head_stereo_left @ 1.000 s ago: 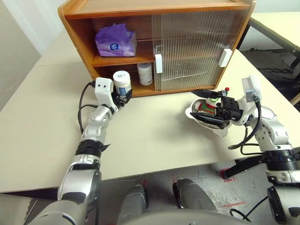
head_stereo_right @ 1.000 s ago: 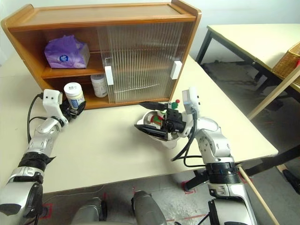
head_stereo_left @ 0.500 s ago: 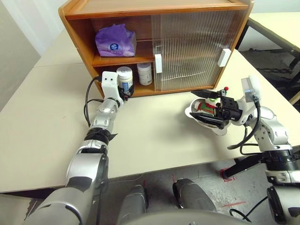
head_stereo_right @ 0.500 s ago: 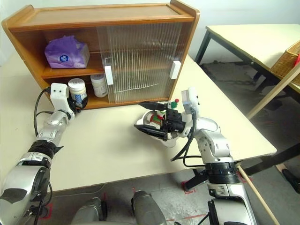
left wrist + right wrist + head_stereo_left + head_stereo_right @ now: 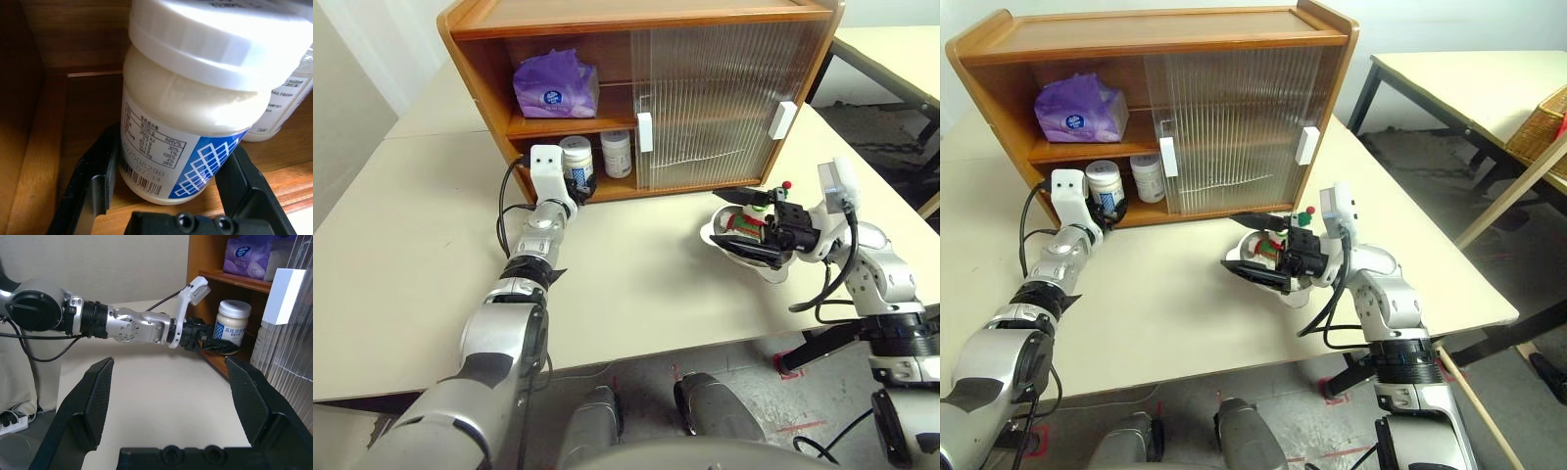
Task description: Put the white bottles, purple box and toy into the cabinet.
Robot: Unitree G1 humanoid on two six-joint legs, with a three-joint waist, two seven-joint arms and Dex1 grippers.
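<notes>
A lab: plain work tables point(image 5: 401, 245), loose floor cables point(image 5: 12, 423).

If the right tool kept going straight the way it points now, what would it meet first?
Probably the left tool, which holds a white bottle at the cabinet's lower shelf. The right tool's wrist view looks straight at it over bare table; depth is unclear.

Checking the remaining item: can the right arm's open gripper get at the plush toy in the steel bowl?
Probably yes: the right gripper hovers open just above the red-and-green plush toy in the steel bowl, with nothing between.
</notes>
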